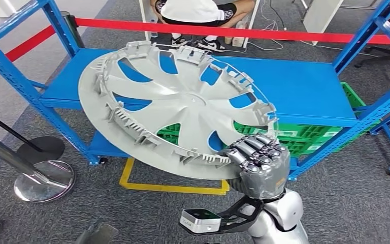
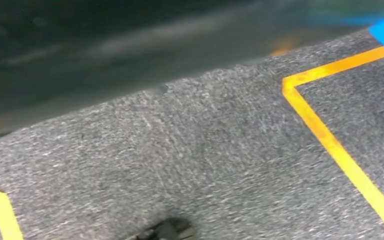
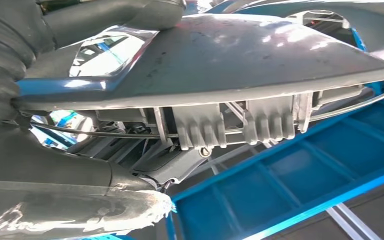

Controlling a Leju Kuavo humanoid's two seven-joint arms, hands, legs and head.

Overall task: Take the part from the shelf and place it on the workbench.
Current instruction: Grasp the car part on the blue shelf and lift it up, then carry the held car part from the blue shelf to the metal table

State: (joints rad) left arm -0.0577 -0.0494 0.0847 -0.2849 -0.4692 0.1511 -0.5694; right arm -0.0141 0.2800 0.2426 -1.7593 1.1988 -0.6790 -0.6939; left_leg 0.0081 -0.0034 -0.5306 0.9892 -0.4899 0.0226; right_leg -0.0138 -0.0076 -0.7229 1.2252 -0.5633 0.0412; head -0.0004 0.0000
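The robot's right hand, grey and shiny with dark fingers, is wrapped tight around the edge of a big round grey plastic wheel cover. The fingers curl over the rim on the near side, and from the right wrist view the thick thumb seems to press from underneath, so the rim is pinched between them. The wheel cover is up in the air, tilted, with its ribbed back side facing up. It hangs in front of the blue metal shelf and does not touch it. Under the shelf board sits a green plastic crate. A red barrier tape runs behind the shelf, and a person's legs and shoes are past that. I cannot see the left hand; its wrist camera looks down at grey carpet with yellow floor lines. I think the wheel cover is light, because one hand lifts it by the edge. It looks thin and a bit bendy, so it may wobble when it moves. The little clips around the rim could snap if they bump something. The smooth plastic may slip, so the ribbed rim is a good place to hold. I cannot see the workbench, so the putting-down part is not done yet.
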